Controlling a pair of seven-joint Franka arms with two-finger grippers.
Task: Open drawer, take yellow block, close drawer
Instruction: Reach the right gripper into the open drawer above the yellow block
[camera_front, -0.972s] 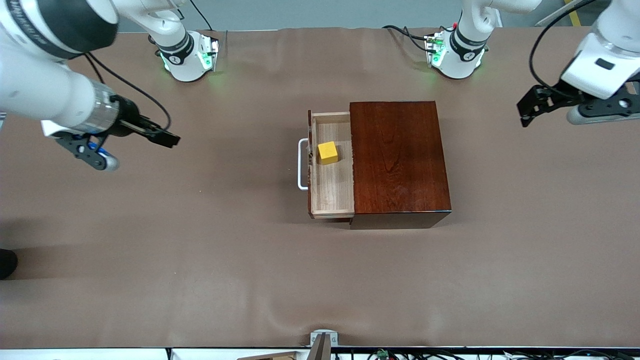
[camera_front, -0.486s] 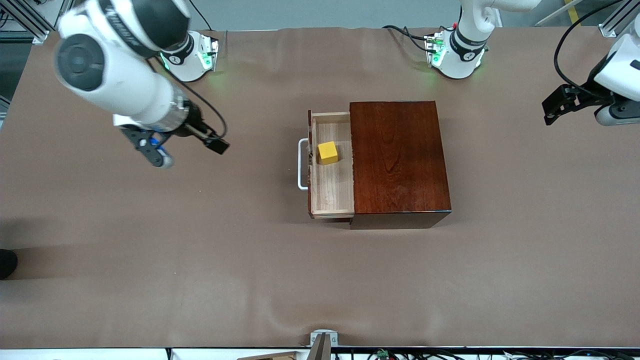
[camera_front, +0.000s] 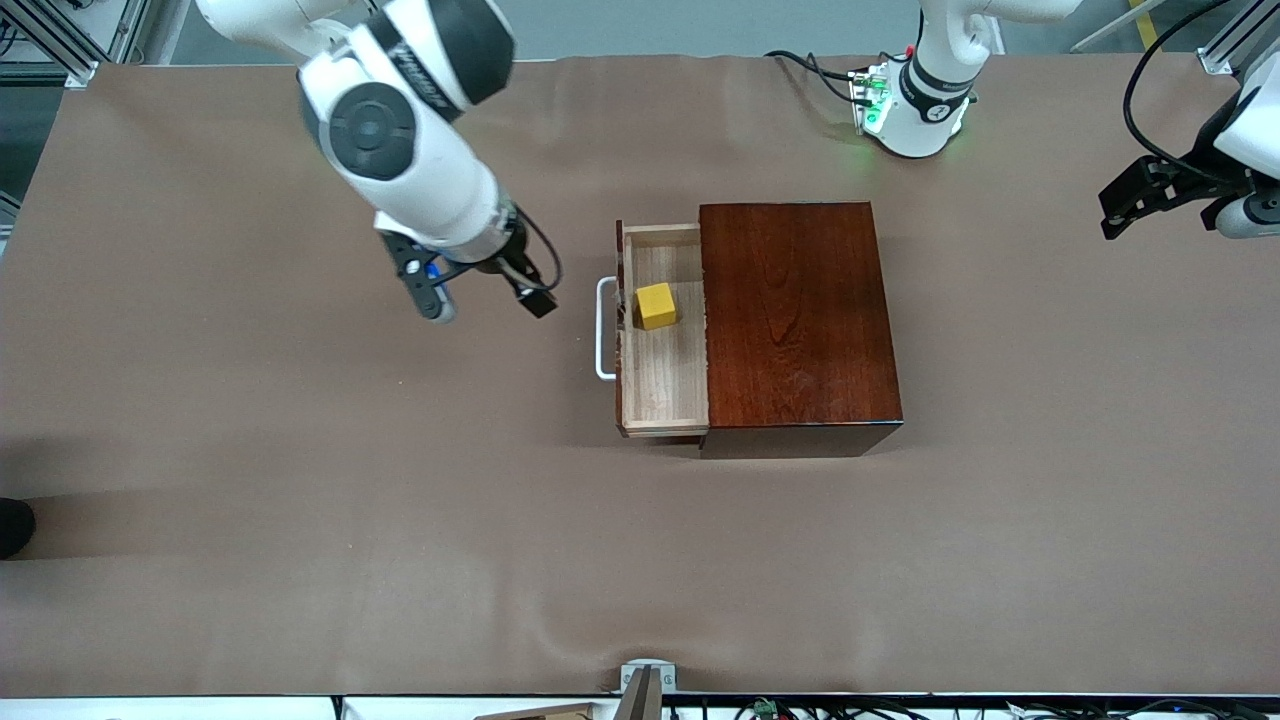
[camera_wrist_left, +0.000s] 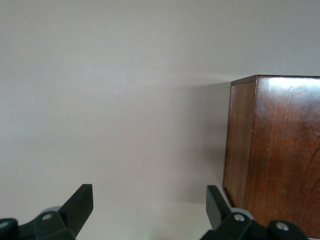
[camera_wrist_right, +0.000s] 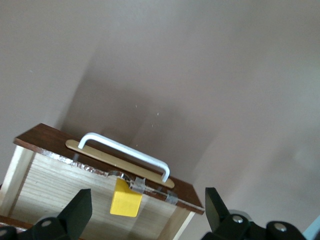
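The drawer (camera_front: 665, 380) stands pulled out of the dark reddish-brown wooden box (camera_front: 795, 310), its white handle (camera_front: 603, 330) facing the right arm's end of the table. The yellow block (camera_front: 656, 305) sits inside the drawer, close to the drawer front. My right gripper (camera_front: 487, 298) hangs open over the cloth just outside the handle, holding nothing. The right wrist view shows the handle (camera_wrist_right: 125, 150), the block (camera_wrist_right: 125, 202) and the drawer floor (camera_wrist_right: 60, 185) past the right gripper (camera_wrist_right: 147, 210). My left gripper (camera_front: 1135, 205) waits open at the left arm's end; the left wrist view shows that gripper (camera_wrist_left: 148, 205) beside the box (camera_wrist_left: 275, 150).
A brown cloth (camera_front: 400, 520) covers the table. The arm bases (camera_front: 915, 110) stand along the edge farthest from the front camera. A small metal clamp (camera_front: 645, 680) sits at the nearest edge. A dark object (camera_front: 12, 525) shows at the right arm's end.
My right arm has swung in from the right arm's end of the table to just outside the drawer handle. My left gripper has drawn back toward the left arm's end. Drawer and block have not moved.
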